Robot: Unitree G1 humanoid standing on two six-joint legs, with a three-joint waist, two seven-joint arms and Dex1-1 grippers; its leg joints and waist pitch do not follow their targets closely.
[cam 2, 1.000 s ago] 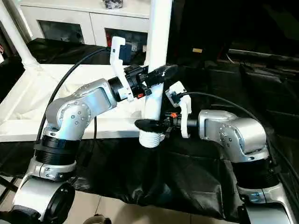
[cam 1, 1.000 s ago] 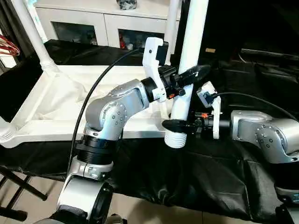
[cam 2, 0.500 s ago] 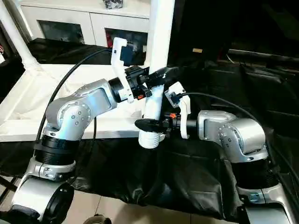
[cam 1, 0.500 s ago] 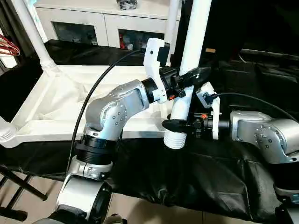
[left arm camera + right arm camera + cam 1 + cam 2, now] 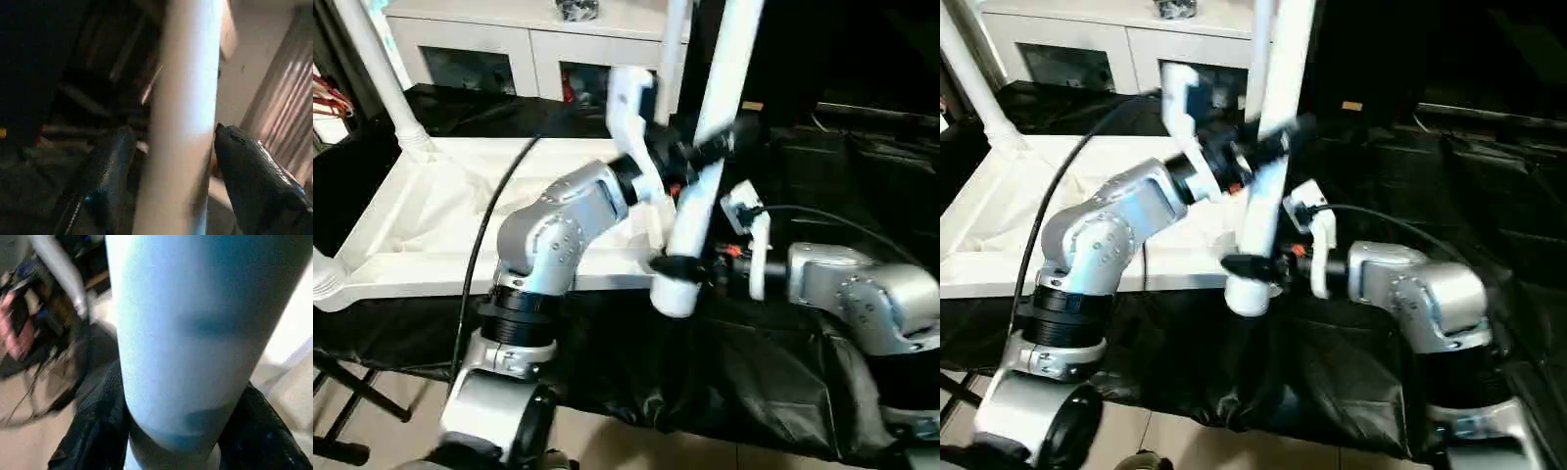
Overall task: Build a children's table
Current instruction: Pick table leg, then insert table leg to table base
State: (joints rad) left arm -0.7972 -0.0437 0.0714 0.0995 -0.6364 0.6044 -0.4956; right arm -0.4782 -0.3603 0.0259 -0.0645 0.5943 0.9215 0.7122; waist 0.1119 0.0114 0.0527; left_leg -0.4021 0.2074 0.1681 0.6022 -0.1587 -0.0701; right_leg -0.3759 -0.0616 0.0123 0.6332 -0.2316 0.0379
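Both grippers work one leg point(image 5: 705, 157) beside the tabletop point(image 5: 421, 211): right gripper point(image 5: 677, 266) clamps it, left gripper point(image 5: 705, 152) straddles it loosely. Next, seat its end in a corner socket.

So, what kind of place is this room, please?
Probably an indoor lab or workshop, not a home. The white tabletop lies on a work table draped in black, white cabinets with glass doors stand behind, and a cabled humanoid works here.

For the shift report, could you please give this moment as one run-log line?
stage: fitting leg | left hand: open around leg | right hand: shut on leg's lower end | tabletop: upside down on black table
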